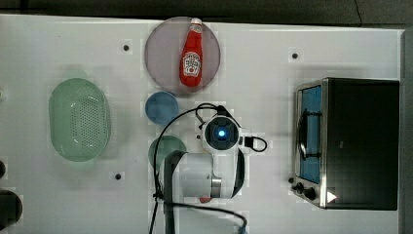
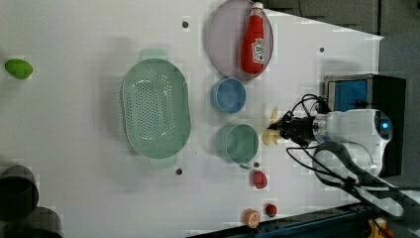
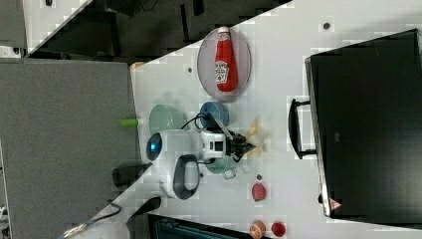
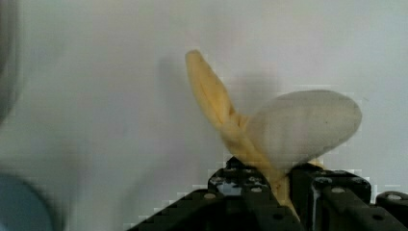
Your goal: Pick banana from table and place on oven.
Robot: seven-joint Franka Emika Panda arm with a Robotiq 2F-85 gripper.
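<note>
The tool [image 4: 284, 185] is clamped on the banana [image 4: 269, 130]: in the wrist view the black fingers [image 4: 240, 187] are squeezed onto the yellow peel, with one peel flap and the pale fruit flesh sticking out past the tips. In the left view the banana [image 2: 272, 130] can be seen right at the tip of the tool [image 2: 280, 128], just over the desk [image 2: 74, 129] and just beside the green cup [image 2: 238, 144].

Around the tool, the blue cup [image 2: 229, 95] is set near the green one, and past it a round grey plate [image 2: 225, 39] carries a ketchup bottle [image 2: 254, 42] lying on its side, up near one desk edge. A perforated green basket [image 2: 156, 108] is parked further toward the middle of the desk.

On the other side, a small red fruit piece [image 2: 259, 179] is found near the green cup, and an orange piece [image 2: 252, 217] plus another small red one [image 2: 270, 210] sit close to the desk edge by the arm's base.

The oven [image 1: 358, 141] is placed near the far end of the desk, well apart from the tool, its glass door and bar handle facing the arm. An open strip of white desk is left between tool and oven in the top view, with nothing parked in it. A green fruit [image 2: 19, 68] is left way out at the opposite end.
</note>
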